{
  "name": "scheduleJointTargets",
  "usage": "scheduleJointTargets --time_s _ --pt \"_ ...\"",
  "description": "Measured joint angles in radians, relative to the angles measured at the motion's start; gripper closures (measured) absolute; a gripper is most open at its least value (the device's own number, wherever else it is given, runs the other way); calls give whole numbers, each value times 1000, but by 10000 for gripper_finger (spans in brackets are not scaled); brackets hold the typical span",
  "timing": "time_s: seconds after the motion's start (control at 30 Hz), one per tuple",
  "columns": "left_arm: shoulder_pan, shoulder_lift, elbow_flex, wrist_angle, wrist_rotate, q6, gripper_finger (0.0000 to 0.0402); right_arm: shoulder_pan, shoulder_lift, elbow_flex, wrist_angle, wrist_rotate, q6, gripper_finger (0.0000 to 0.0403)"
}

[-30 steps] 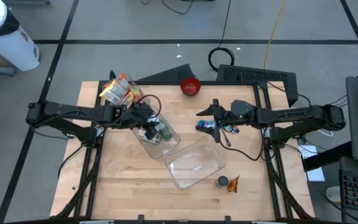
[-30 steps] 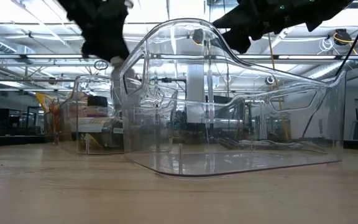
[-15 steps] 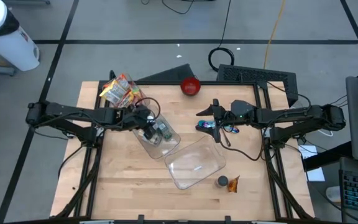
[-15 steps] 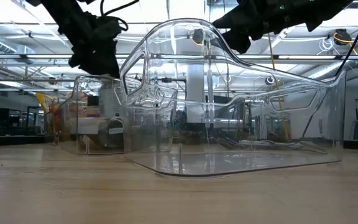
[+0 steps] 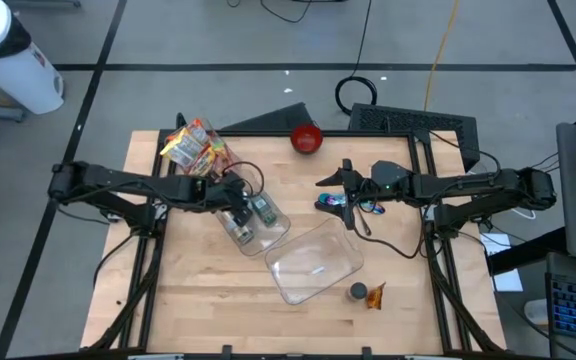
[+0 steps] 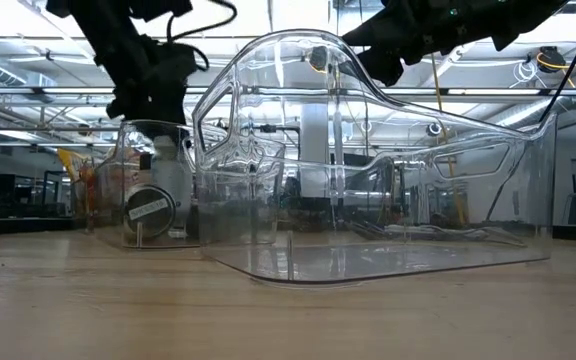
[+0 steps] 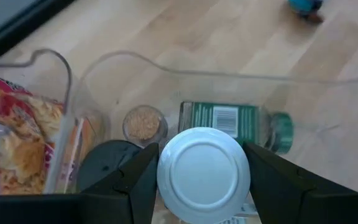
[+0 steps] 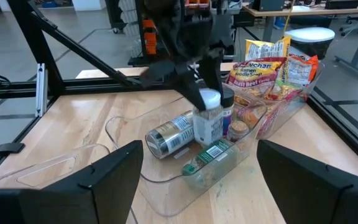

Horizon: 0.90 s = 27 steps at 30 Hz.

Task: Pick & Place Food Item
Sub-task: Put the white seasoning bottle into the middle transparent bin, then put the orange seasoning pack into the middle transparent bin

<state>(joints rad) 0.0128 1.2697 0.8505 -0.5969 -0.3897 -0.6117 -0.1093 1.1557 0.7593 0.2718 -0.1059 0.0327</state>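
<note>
Holding a white-capped jar [image 7: 203, 174] in its fingers, the left gripper [image 5: 236, 205] hangs over the clear bin [image 5: 268, 232]. A noodle bag [image 8: 267, 66] reads "Roast Beef." The right gripper [image 5: 349, 196] waits wide open.

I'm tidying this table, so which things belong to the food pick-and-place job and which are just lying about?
In the job:
left gripper, jaws shut on the white-capped clear jar
clear plastic bin holding a green-labelled bottle and a metal can
empty clear plastic tray
noodle packets

Lying about:
red bowl
idle right gripper
</note>
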Motion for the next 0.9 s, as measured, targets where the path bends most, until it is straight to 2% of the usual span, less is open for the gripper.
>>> scheduleJointTargets --time_s 0.27,0.67,0.73,0.9 --pt "0 62 0 9 19 6 193 0 0 0 0 0 0 94" --pt "0 73 0 -3 -7 4 193 0 0 0 0 0 0 94" --pt "0 73 0 -3 -8 7 169 0 0 0 0 0 0 94" --pt "0 73 0 -3 -14 14 51 0 0 0 0 0 0 94"
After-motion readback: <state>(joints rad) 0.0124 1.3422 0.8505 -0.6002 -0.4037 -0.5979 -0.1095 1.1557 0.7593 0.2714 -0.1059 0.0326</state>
